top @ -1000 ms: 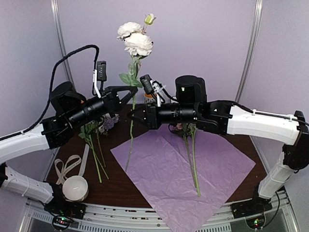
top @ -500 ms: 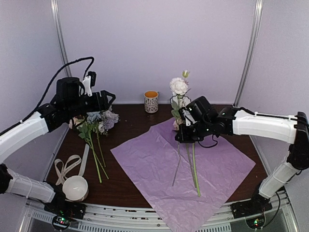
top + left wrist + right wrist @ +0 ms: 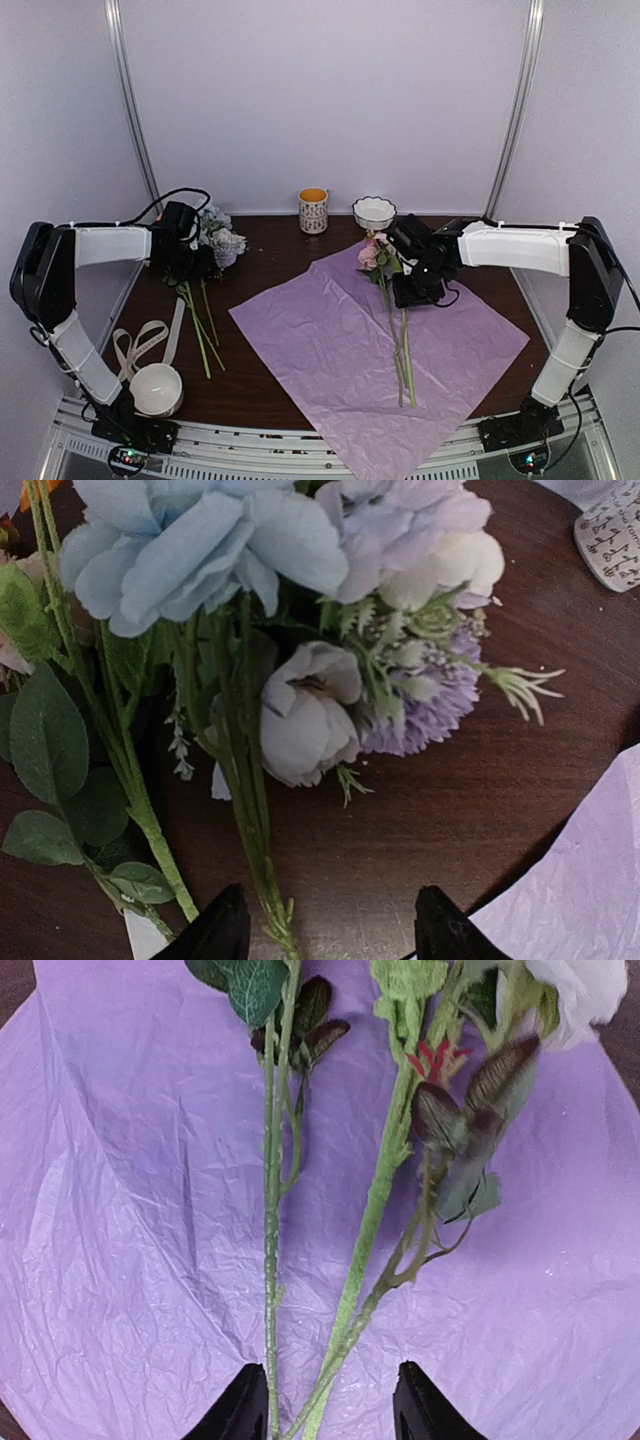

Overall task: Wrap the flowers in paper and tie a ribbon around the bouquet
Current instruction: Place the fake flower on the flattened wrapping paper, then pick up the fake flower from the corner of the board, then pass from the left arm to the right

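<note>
A second ago both arms were high, pinching one white-bloomed stem upright between them. Half a second ago the right arm alone was bringing it down. Now that stem lies with the other stems (image 3: 402,340) on the lilac paper (image 3: 330,350), blooms toward the back wall and cut ends toward the near edge.

The right arm stretches low across the desk (image 3: 270,250) with its wrist pointing down. The right end effector (image 3: 330,1410) hangs just above the stems with its fingers moderately apart, gripping nothing; in the wrist view three stems run between the tips.

The left arm has swung back and down to the rear left, forearm level. The left end effector (image 3: 330,935) hovers over the loose flowers (image 3: 190,550), which lie on bare desk near the paper's corner; its fingers are spread and empty.

The ribbon (image 3: 140,345) lies looped near the front left, beside a white bowl (image 3: 157,390).

From above both end effectors are dark shapes hiding the blooms under them. Whether the right fingertips touch the paper I cannot tell. The white bloom is cut off at the top corner of the right wrist view.
</note>
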Robot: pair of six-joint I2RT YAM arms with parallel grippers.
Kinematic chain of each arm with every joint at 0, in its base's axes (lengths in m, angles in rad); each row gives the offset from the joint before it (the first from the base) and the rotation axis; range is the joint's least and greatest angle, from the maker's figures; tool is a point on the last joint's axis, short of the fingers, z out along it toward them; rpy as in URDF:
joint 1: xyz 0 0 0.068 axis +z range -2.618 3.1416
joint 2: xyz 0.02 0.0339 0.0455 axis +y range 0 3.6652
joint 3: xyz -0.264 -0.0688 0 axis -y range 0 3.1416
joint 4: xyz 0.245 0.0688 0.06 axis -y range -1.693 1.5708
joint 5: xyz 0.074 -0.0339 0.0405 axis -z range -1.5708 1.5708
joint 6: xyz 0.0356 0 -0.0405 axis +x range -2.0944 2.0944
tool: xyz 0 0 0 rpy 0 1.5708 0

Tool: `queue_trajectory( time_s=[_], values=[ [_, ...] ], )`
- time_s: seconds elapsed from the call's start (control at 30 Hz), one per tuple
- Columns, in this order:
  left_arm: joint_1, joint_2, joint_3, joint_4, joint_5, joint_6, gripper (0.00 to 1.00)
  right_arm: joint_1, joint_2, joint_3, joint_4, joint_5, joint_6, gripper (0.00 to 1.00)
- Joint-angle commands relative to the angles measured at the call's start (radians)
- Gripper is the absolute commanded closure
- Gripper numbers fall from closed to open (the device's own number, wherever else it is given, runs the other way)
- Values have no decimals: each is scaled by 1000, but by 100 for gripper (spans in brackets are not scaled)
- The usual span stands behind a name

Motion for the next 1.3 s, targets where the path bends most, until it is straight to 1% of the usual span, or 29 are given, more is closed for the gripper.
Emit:
queue_trajectory(
  time_s=[0.0, 0.1, 0.17, 0.23, 0.33, 0.4, 0.43, 0.47, 0.5, 0.63, 0.77, 0.83, 0.93, 0.97, 1.0, 1.07, 1.17, 1.27],
  values=[
    [30, 53, 73, -29, -47, 10, 41, -3, -75, 67, -83, 105, -40, 56],
    [34, 92, 71, -37, -53, 6, 42, -3, -86, 87, -95, 110, -62, 55],
    [35, 118, 62, -29, -47, 1, 46, -3, -83, 106, -101, 104, -76, 54],
    [35, 145, 62, -18, -41, -3, 53, -3, -73, 124, -105, 96, -90, 54],
    [34, 177, 82, -10, -20, -2, 65, -3, -59, 145, -108, 88, -103, 54],
    [35, 183, 97, -14, -26, 1, 75, -3, -55, 155, -107, 80, -109, 54],
    [34, 178, 100, -15, -30, 2, 83, -3, -55, 158, -104, 76, -114, 54],
    [34, 167, 98, -13, -38, 0, 97, -3, -59, 161, -101, 71, -119, 54],
    [34, 149, 91, -10, -41, -3, 100, -3, -62, 162, -96, 66, -122, 54],
    [34, 18, 41, 23, -74, -26, 100, -2, -91, 167, -67, 38, -139, 54],
    [29, -159, -21, 69, -126, -52, 100, 7, -130, 167, -3, -40, -181, 54],
    [11, -280, -67, 160, -129, -32, 100, 24, -158, 167, 42, -86, -224, 54],
    [-67, -419, -114, 330, -82, 63, 100, 61, -204, 161, 146, -200, -282, 53],
    [-102, -459, -123, 395, -45, 108, 100, 71, -221, 157, 192, -259, -292, 52],
    [-138, -492, -131, 459, 5, 152, 100, 79, -244, 149, 273, -318, -293, 51],
    [-216, -539, -148, 604, 156, 232, 100, 95, -275, 131, 417, -432, -274, 49],
    [-301, -552, -139, 745, 351, 246, 100, 119, -294, 123, 637, -537, -212, 47],
    [-365, -520, -99, 788, 483, 236, 100, 150, -280, 155, 778, -557, -163, 44]
  ],
)
